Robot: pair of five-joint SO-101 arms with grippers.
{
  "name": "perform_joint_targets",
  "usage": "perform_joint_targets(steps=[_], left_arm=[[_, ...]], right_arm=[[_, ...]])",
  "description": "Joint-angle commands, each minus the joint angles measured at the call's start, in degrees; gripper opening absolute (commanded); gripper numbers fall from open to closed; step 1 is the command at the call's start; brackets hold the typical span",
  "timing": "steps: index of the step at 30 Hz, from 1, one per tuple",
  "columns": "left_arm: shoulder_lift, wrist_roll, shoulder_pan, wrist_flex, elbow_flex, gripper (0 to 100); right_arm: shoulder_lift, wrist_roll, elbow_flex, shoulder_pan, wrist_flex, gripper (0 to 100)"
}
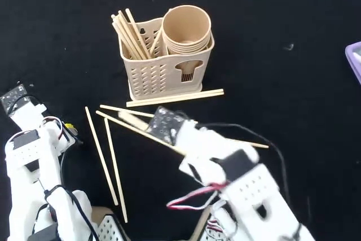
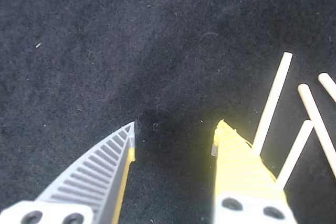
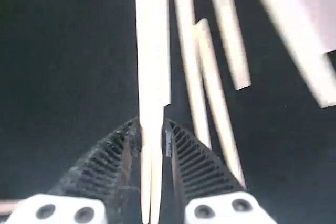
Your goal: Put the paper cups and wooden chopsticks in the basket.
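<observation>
**A:** Where are the paper cups to be found?

**B:** The paper cups [image 1: 186,26] are stacked upright in one compartment of the basket [image 1: 163,77], which is set on the black table [image 1: 293,111].

**A:** And the wooden chopsticks?

**B:** A bundle of chopsticks [image 1: 131,35] is leaned in the basket's other compartment. The rest are left on the table. A joined pair [image 1: 175,98] is laid just in front of the basket, along its base. Two single sticks [image 1: 110,162] are spread out near the left arm. Several more are crossed where the right arm is lowered.

**A:** What is observed at the right end effector?

**B:** The right end effector [image 3: 152,124] is clenched on a held pair of chopsticks [image 3: 152,51]. This pair is pinched between the ribbed fingers [image 3: 194,161] and is pointed straight ahead of them. From the high view, the grasp is placed in front of the basket, among the loose sticks. The held pair is raised off the table.

**A:** And the left one?

**B:** The left end effector [image 2: 176,127] is released. Its two fingers [image 2: 105,161] are held well apart above bare table, and nothing is gripped between them. A few stick ends [image 2: 273,98] are seen just beside the yellow one.
</observation>
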Motion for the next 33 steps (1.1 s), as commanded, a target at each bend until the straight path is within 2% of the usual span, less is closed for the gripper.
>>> perform_joint_targets(steps=[1,8,13,17,26,33], left_arm=[[-1.2,-0.3,-0.4,-0.7,-0.5,24],[-1.2,-0.3,-0.4,-0.6,-0.5,24],[-1.2,-0.3,-0.4,-0.6,-0.5,24],[-1.2,-0.3,-0.4,-0.6,-0.5,24],[-1.2,-0.3,-0.4,-0.7,-0.4,24],[-1.2,-0.3,-0.4,-0.7,-0.4,24]], right_arm=[[-8.4,-0.6,-9.2,1.1,0.8,1.0],[-5.6,-10.6,-26.8,1.1,-10.0,1.0],[1.1,-16.9,-36.9,1.1,-21.0,1.0],[8.3,-20.2,-45.2,1.1,-24.9,1.0],[26.2,-23.6,-60.7,1.0,-27.4,1.1],[33.7,-23.6,-63.2,1.0,-35.9,1.1]])
